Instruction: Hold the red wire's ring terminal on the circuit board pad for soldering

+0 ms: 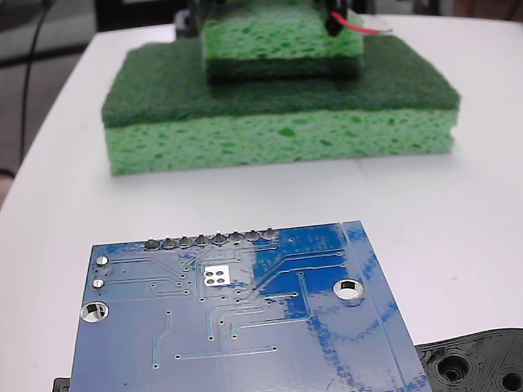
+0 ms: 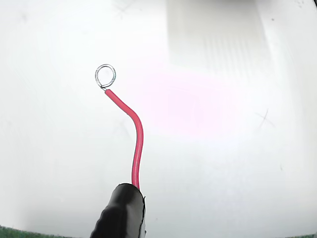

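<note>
White table (image 1: 458, 204), green sponges (image 1: 278, 122) btwn circuit board (image 1: 245, 327) & red wire (image 2: 137, 144), end effector state can't tell.

The circuit board (image 1: 245, 327) at six o'clock in the fixed view is glossy blue, lined with thin paler traces, a row of grey solder dots (image 1: 211, 240) along its far edge and a small silver pad (image 1: 216, 275) pricked with four dark holes. At five o'clock sits a black plastic part (image 1: 478, 363). Toward twelve o'clock, bright green sponges (image 1: 278, 139) have dark green layers on the white table (image 1: 482, 204). In the wrist view, the red wire (image 2: 136, 144) ends in a silver ring terminal (image 2: 105, 75) at eleven o'clock and a black sleeve (image 2: 121, 213) at six.
</note>
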### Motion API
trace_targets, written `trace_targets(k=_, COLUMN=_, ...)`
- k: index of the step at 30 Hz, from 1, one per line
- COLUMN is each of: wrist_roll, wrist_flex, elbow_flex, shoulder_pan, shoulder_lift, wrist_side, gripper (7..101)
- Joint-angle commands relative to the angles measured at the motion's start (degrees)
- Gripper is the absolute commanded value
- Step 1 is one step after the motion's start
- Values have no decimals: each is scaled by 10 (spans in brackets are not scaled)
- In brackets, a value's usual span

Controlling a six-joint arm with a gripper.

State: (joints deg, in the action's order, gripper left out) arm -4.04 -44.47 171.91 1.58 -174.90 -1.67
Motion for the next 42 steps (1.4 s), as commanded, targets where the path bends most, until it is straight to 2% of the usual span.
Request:
trace_targets(k=1, wrist_roll=0, wrist_flex=2, elbow_flex=-4, shoulder_pan=0, shoulder_lift=-1, wrist_side=-4, gripper=1003)
trace_targets(k=42, wrist_roll=-6, wrist_flex=2, elbow_flex=-4, shoulder_pan=0, shoulder_lift=-1, wrist_side=-14, gripper=1003)
